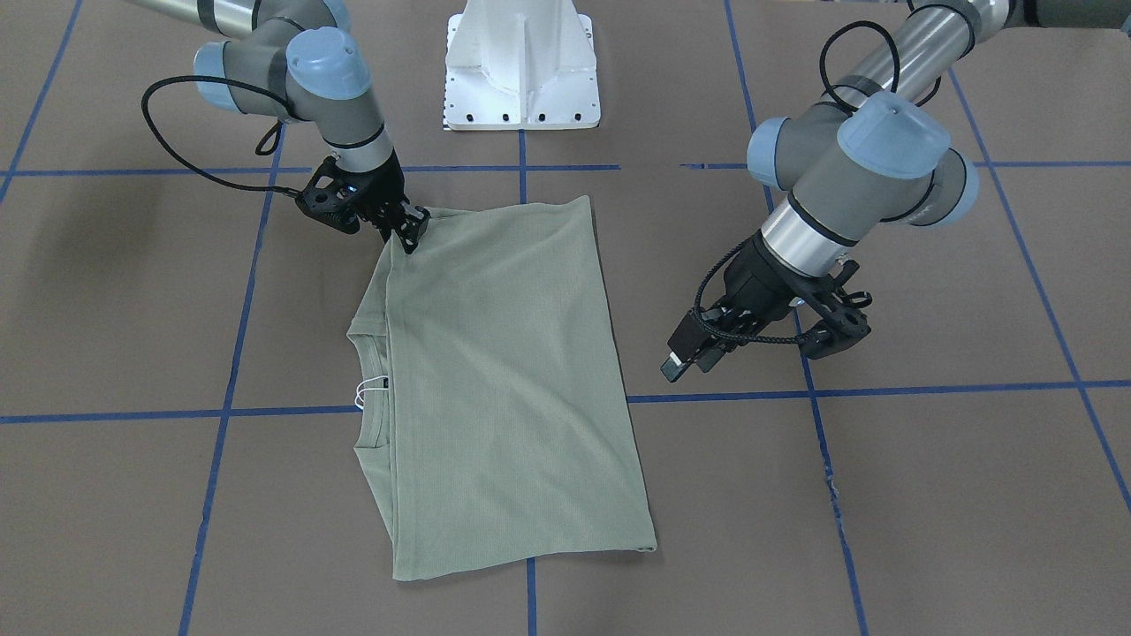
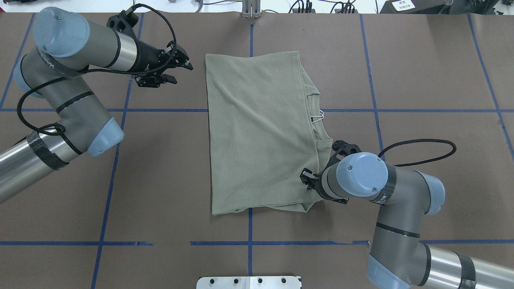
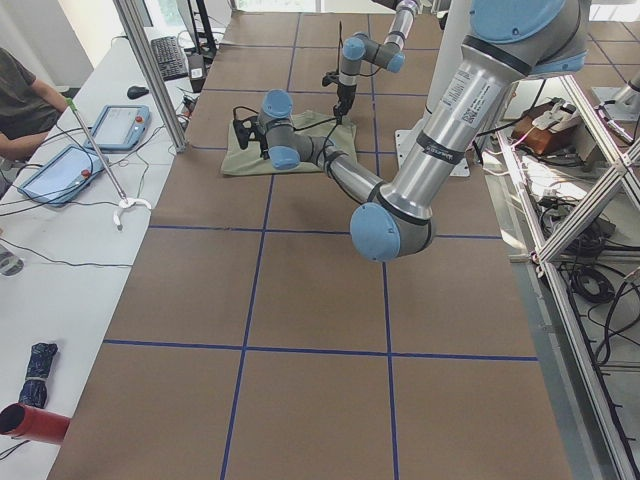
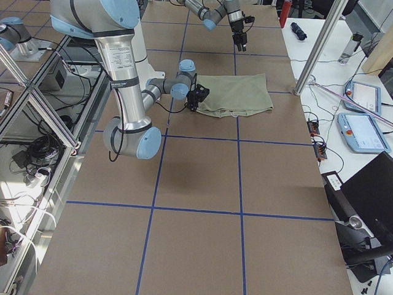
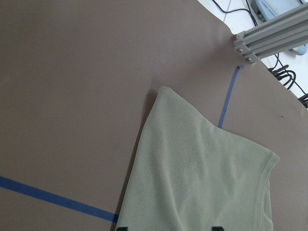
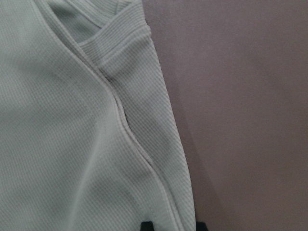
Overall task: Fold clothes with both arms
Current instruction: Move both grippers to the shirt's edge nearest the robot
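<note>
Shirt (image 2: 257, 132) lies folded and flat mid-table (image 2: 160, 180), with the collar (image 2: 316, 128) and string tag (image 2: 320, 115) poking out on the robot's right side. Right gripper (image 1: 410, 231) sits at the shirt corner nearest the robot on that side. The wrist view shows the tips a little apart with the hem between them, and I can't tell if it's clamped. Left gripper (image 2: 180, 69) hangs off the cloth, well apart from the far left corner, with its fingers spread and empty. Likely step: getting corner holds for the next fold. Risks:
- The right fingers may catch only the top layer, since several layers stack at that edge. Lifting would then peel the fold open instead of carrying it.
- If the right arm pulls while the left holds nothing, the shirt would pivot and skew, or drag and bunch on the table.
- The left has to come across to its corner, and a low approach could push the edge and wrinkle it.
- The layers at the near hem look uneven, so the next fold may come out crooked.
- The loose tag could snag a finger.
</note>
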`<state>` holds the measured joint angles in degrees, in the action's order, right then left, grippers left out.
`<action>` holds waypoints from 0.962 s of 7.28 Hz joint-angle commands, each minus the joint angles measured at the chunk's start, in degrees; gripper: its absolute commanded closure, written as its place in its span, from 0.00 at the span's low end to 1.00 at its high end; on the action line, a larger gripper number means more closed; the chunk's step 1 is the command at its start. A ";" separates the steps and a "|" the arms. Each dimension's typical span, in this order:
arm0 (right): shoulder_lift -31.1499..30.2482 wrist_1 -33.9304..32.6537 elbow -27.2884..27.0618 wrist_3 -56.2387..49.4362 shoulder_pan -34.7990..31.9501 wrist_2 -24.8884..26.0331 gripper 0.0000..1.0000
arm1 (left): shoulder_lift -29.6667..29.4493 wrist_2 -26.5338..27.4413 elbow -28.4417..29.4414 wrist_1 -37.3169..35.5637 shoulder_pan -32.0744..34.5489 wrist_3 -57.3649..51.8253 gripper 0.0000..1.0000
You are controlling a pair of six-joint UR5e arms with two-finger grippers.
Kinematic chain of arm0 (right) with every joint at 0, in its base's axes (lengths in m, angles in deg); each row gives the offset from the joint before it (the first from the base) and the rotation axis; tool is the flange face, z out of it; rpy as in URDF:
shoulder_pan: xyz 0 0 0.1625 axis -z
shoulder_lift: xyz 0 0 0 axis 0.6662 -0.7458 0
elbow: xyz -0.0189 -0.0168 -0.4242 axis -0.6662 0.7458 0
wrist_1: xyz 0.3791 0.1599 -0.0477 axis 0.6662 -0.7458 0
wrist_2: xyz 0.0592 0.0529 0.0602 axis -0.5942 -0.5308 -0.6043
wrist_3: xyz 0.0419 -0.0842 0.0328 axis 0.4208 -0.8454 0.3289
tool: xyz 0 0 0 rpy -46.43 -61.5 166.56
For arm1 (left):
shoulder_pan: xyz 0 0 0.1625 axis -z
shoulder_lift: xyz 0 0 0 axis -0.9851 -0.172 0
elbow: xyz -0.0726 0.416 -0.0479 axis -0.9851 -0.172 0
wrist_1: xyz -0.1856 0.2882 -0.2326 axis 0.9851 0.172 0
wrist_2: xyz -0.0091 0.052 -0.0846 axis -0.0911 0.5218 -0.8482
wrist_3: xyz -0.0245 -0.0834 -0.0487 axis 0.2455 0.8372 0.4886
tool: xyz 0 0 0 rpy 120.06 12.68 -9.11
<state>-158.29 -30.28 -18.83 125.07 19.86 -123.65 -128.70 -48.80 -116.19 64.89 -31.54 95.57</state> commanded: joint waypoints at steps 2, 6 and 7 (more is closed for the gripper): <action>-0.63 -0.08 -1.88 0.11 0.03 -0.13 1.00 | 0.06 0.00 0.07 0.00 -0.04 0.00 0.34; -4.56 -0.70 -7.57 1.60 1.69 -0.57 1.00 | 1.54 1.57 -4.20 0.09 -4.57 10.14 0.34; -7.37 -0.79 -11.25 1.78 2.57 -0.57 1.00 | 5.55 5.93 -9.45 -0.26 -9.92 12.81 0.34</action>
<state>-162.63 -30.96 -26.09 126.38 21.36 -124.13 -126.60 -46.58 -120.64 64.87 -36.19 104.16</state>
